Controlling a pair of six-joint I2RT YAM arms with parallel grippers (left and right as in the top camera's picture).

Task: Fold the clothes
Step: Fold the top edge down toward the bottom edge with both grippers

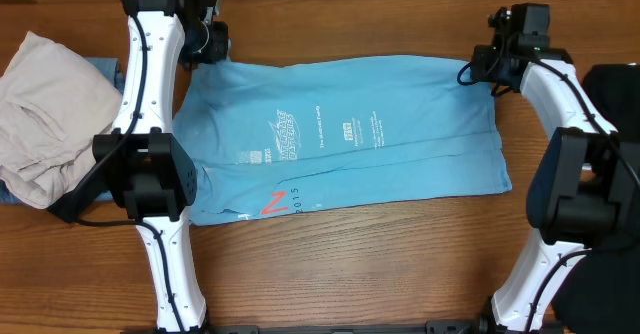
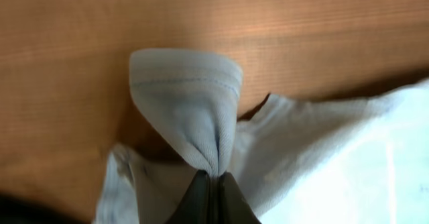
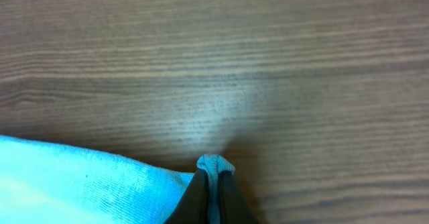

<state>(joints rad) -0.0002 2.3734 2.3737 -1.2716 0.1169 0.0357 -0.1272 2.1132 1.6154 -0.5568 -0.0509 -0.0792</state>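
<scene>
A light sky-blue T-shirt with white lettering and a small red-orange mark lies spread across the wooden table, partly folded along its length. My left gripper is at the shirt's far left corner, shut on a pinch of its hem. My right gripper is at the far right corner, shut on a small tuft of the blue fabric. The rest of the shirt shows at the lower left of the right wrist view.
A crumpled off-white garment lies on a blue one at the table's left edge. A black garment sits at the right edge. Bare wood runs along the near side between the arm bases.
</scene>
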